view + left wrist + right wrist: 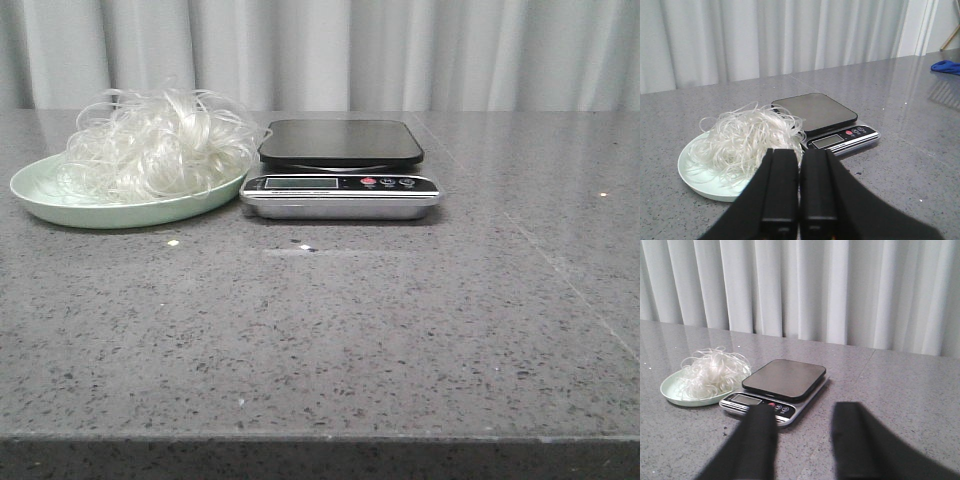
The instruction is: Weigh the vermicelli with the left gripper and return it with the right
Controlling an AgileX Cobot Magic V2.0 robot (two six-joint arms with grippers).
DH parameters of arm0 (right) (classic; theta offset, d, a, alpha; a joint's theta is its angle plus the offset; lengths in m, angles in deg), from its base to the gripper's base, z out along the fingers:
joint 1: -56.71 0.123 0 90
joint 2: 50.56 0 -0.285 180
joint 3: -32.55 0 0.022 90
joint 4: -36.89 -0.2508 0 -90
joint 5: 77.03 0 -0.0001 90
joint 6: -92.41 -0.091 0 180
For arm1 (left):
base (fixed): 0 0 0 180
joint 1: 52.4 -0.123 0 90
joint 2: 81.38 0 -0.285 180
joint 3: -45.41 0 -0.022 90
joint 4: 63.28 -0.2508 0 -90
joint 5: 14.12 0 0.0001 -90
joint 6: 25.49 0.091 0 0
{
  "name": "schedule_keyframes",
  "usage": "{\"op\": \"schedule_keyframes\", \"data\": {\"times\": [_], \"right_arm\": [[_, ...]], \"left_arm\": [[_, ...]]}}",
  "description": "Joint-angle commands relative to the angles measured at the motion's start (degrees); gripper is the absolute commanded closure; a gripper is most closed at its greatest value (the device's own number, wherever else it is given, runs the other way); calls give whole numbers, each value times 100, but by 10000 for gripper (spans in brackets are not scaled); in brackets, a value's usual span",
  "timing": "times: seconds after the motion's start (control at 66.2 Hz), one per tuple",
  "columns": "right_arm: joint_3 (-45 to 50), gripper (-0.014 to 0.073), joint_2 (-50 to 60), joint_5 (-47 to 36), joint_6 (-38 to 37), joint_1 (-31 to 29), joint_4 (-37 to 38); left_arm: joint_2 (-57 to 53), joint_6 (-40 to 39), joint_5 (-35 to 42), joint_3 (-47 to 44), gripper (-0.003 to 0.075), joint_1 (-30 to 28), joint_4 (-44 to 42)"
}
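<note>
I count one pale green plate (60, 205) on my table (320, 330), and it holds the only vermicelli (155, 140) there is, a single fluffy white clump heaped well above the rim. Touching the plate, or very nearly, stands one scale (340, 170), its black platform bare and its display strip facing me. My left gripper (799, 200) has its two fingers pressed together with nothing between them; the vermicelli lies just beyond its fingertips, the scale beyond and off to one side of that. My right gripper (805, 440) stands wide, its two blurred fingers well apart and gripping nothing, with the scale just ahead of them and the plate farther off past it. The front view shows neither gripper at all. Only the left wrist view catches a blue object (946, 66) far back on the table, too small for me to name.
</note>
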Motion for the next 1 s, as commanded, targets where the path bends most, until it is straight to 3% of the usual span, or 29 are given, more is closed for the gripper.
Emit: {"op": "schedule_keyframes", "data": {"times": [0.0,0.091,0.695,0.786,0.982], "right_arm": [[-83,472,-13,-527,66,-28,85],[-83,427,-13,-395,66,-28,85],[-83,427,-13,-362,66,-28,85],[-83,427,-13,-362,66,-28,85],[-83,427,-13,-363,66,-21,85]], "left_arm": [[50,2,452,153,586,-9,37],[50,2,452,153,586,-9,37],[50,2,501,10,586,-79,37],[-20,2,501,-248,586,-498,21],[-753,2,1156,-1162,586,-2104,21]]}}
